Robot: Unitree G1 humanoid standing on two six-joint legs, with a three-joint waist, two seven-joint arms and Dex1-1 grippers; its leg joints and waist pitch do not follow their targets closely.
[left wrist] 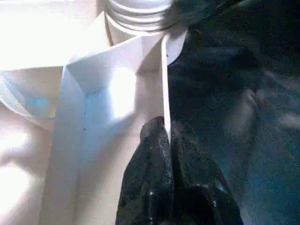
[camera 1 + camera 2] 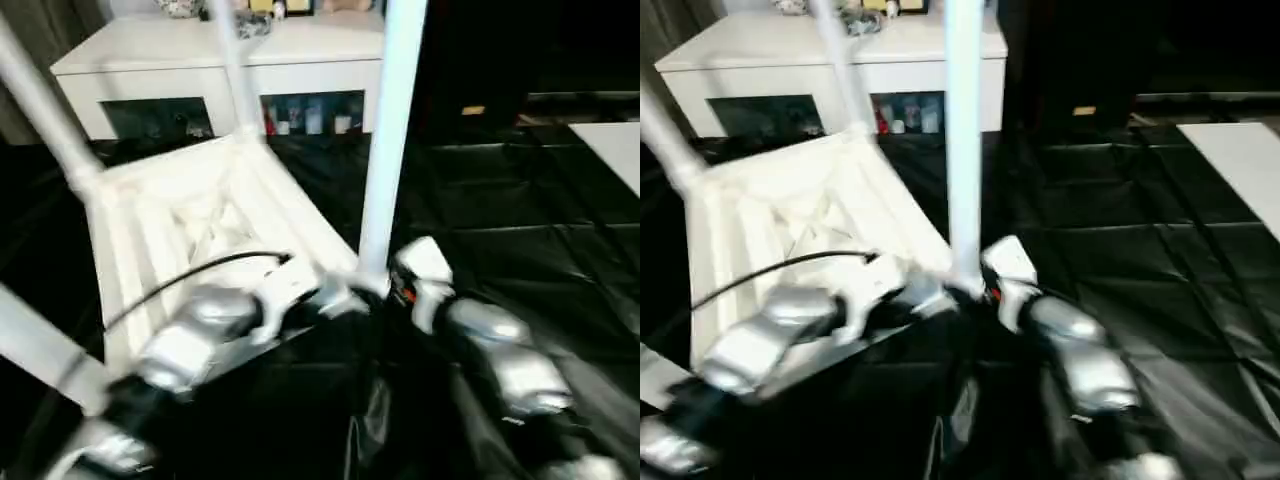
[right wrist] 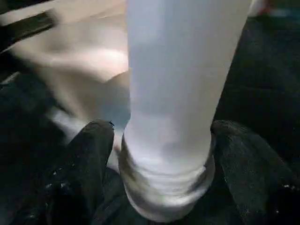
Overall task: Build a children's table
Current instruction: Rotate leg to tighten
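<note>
The children's table lies upside down on black sheeting, its ribbed white tabletop (image 2: 200,220) facing up and several white legs standing in the corner sockets. My left gripper (image 1: 166,136) is shut on the thin rim wall of the tabletop, close to the near right socket (image 1: 140,14). In that socket stands a tall leg (image 2: 390,130). My right gripper (image 3: 161,129) is closed on its threaded foot, with one black finger (image 3: 89,159) on each side. In the head views the two grippers meet at this corner (image 2: 350,295).
A white cabinet (image 2: 220,80) with glass doors and small items stands behind the table. A white panel (image 2: 615,145) lies at the far right. Black sheeting (image 2: 500,200) covers the floor to the right of the table.
</note>
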